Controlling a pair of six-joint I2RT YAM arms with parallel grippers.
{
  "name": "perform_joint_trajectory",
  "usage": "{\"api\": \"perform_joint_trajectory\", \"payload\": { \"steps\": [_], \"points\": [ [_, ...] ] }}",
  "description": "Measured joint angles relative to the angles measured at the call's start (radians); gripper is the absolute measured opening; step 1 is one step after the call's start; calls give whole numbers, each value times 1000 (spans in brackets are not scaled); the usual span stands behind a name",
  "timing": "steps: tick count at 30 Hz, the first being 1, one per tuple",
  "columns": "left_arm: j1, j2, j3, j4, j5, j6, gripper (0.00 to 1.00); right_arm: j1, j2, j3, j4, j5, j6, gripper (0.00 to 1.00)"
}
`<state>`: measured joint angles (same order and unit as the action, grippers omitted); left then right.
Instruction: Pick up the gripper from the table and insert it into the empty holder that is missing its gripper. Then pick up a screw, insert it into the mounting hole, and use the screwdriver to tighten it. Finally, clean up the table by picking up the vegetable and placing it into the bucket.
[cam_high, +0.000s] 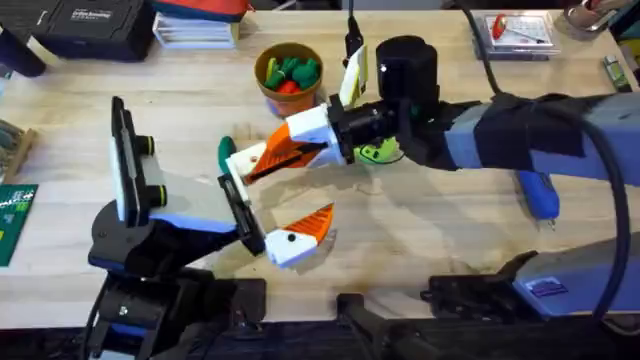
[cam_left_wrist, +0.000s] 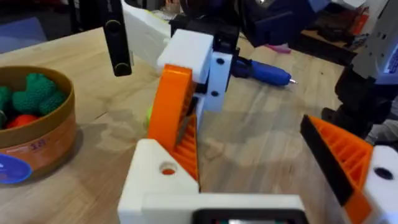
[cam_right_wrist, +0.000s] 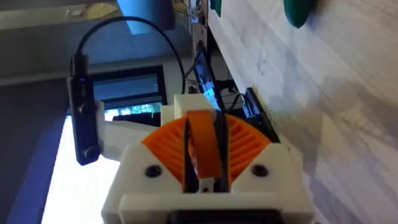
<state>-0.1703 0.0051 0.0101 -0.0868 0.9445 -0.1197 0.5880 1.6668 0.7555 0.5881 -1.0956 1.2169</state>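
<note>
- Orange gripper piece (cam_right_wrist: 205, 149) sits off the table, clamped between the ribbed orange pads (cam_right_wrist: 160, 144) of the right claw (cam_high: 292, 150); we see it just left of the table's middle.
- Nearest us, the left claw (cam_high: 283, 190) is spread wide. One side carries its own orange finger (cam_high: 305, 228) on a white base; the other side is the bare white holder (cam_left_wrist: 155, 180).
- In the left wrist view, the gripper piece's lower end touches the top of the holder, and the piece leans over it at a slant. We cannot tell whether it is seated in the slot.
- The right claw is pinching the gripper piece by its ribbed faces, with the right arm reaching in across the table (cam_high: 430, 240) from the right.
- The screwdriver (cam_high: 538, 195) lies on the wood at the right, beside the right arm's forearm and well apart from both claws.
- Just beyond the holder we find the vegetable (cam_high: 226, 150), dark green, resting on the table near the holder's far side.
- A lime-green disc (cam_high: 380, 153) peeks from under the right arm's wrist.
- Farther back stands the bucket (cam_high: 265, 88), upright, with green and red toy vegetables bunched inside it.
</note>
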Motion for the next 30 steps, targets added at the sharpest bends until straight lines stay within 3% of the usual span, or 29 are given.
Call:
{"api": "perform_joint_trajectory", "payload": {
  "steps": [9, 18, 21, 26, 30],
  "points": [
    [0, 0, 0, 0, 9, 19, 986, -14, 9, 0, -12, -19, -15, 535],
    [-13, 0, 0, -7, 68, 18, 986, -46, 9, 1, -4, -34, -20, 786],
    [-13, 0, 0, -8, 77, 18, 986, -70, 9, 1, -4, -25, -43, 980],
    [-13, 0, 0, -8, 81, 18, 986, -109, 9, 3, -7, 46, -120, 994],
    [-13, 0, 0, -8, 81, 18, 986, -146, 9, 55, -115, 143, -234, 993]
  ]
}}
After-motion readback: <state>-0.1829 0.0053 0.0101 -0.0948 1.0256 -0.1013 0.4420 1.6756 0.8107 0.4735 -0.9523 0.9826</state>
